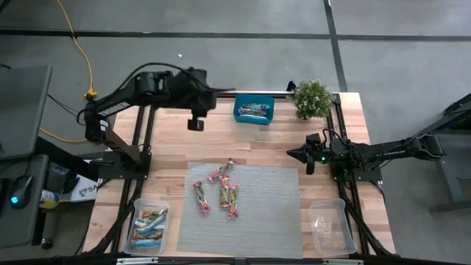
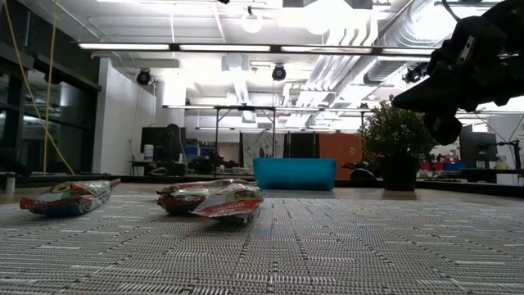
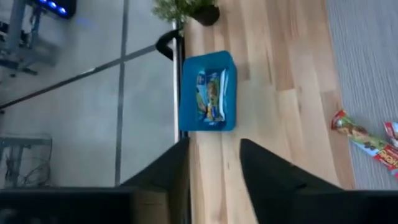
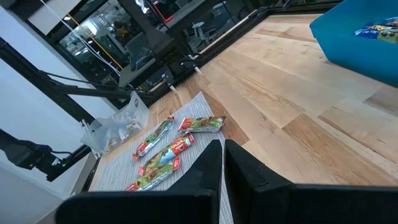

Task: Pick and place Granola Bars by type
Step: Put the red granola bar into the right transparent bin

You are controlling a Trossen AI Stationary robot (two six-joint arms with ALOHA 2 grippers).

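Landmark: grey mat (image 1: 265, 213).
Granola Bars (image 1: 221, 193): loose on the mat; others in the teal box (image 1: 254, 110) and left tub (image 1: 148, 227).
Left gripper (image 3: 214, 163): fingers apart, empty, over wood beside the teal box, beyond the mat.
Right gripper (image 4: 222, 155): pressed together, off the mat's right side.

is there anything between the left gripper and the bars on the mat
Nothing visible. The left gripper hangs over bare wood beside the teal box, fingers apart and empty. The red bars lie in the open on the grey mat, with only bare tabletop in between. The right gripper waits off to the other side.
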